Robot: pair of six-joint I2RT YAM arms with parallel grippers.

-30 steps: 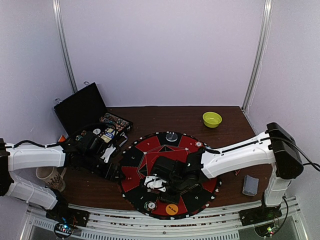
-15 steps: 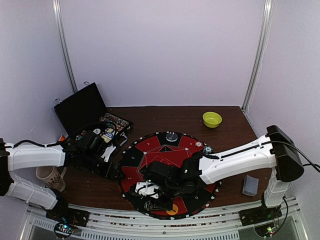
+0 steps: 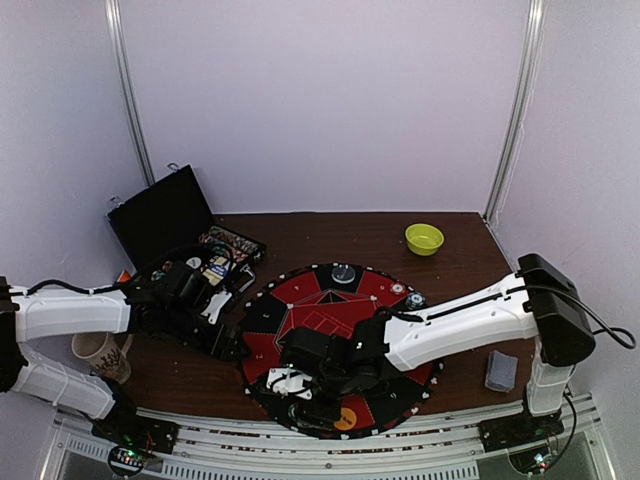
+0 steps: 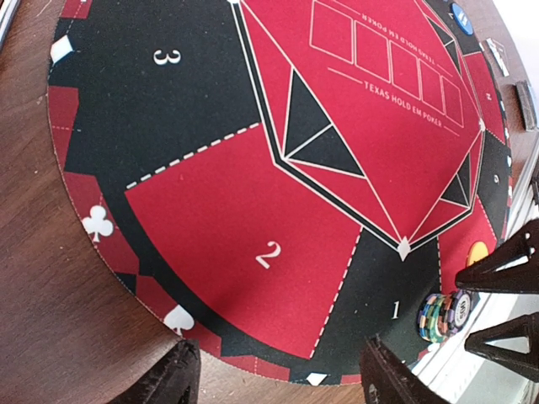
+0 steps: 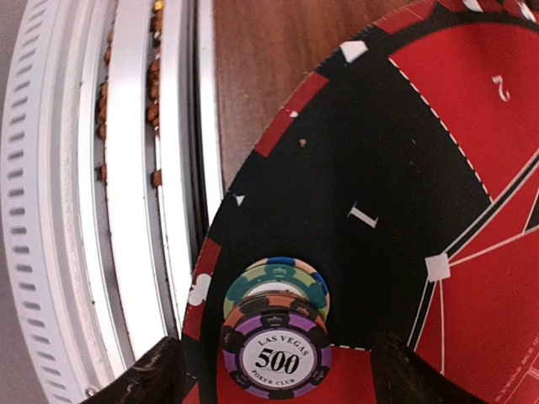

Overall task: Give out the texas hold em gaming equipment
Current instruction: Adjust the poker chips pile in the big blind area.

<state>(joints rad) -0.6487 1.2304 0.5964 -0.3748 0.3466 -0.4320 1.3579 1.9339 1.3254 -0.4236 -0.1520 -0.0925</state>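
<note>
A small stack of striped-edge poker chips [image 5: 276, 332], with a purple "500" chip on top, stands on the black section 1 of the round red-and-black mat [image 5: 379, 135]. My right gripper [image 5: 278, 379] is open, with the stack between its fingers and untouched. In the top view the right gripper [image 3: 298, 392] hangs over the mat's near edge. My left gripper [image 4: 278, 379] is open and empty over the mat's edge by section 2; in the top view it [image 3: 228, 345] is at the mat's left rim. The left wrist view also shows the stack [image 4: 446, 316], an orange button disc [image 4: 477, 251] and a blue disc [image 4: 461, 13].
A grey-blue card deck [image 3: 500, 371] lies on the table at the right. Another chip stack [image 3: 343, 273] sits at the mat's far side. A lime-green bowl [image 3: 424, 238] is at the back right. An open black case [image 3: 165, 215] and a paper cup [image 3: 100, 355] are at the left.
My right gripper has moved left and toward the near edge of the mat, and now brackets the chip stack. The left arm has not moved.
</note>
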